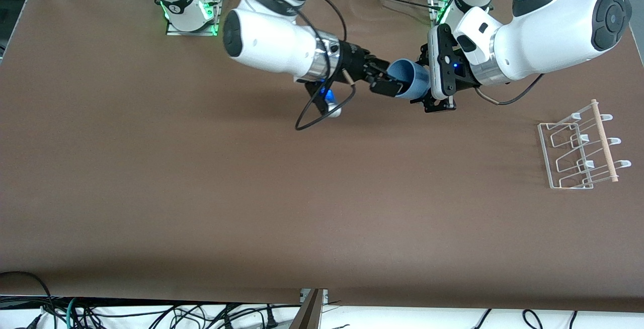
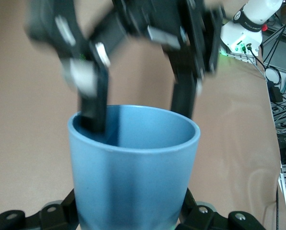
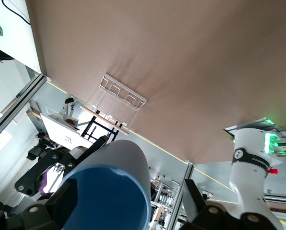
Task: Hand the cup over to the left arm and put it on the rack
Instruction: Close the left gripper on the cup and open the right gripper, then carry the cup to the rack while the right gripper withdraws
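Note:
The light-blue cup (image 1: pixel 410 80) (image 2: pixel 133 163) (image 3: pixel 114 191) lies on its side in the air over the table's middle, toward the robots' bases. My left gripper (image 1: pixel 426 86) (image 2: pixel 131 218) is shut on its base end. My right gripper (image 1: pixel 388 80) (image 3: pixel 131 201) is open at the cup's mouth. In the left wrist view one of its fingers (image 2: pixel 92 108) reaches inside the rim and the other stands outside, apart from the wall. The white wire rack (image 1: pixel 578 148) (image 3: pixel 121 93) with its wooden rod stands on the table toward the left arm's end, nearer the front camera than the cup.
A black cable loop (image 1: pixel 312 112) hangs under the right wrist. The right arm's base (image 1: pixel 188 7) and the left arm's base (image 1: pixel 443 4) stand along the table's edge. Bare brown table (image 1: pixel 251 193) spreads between the cup and the rack.

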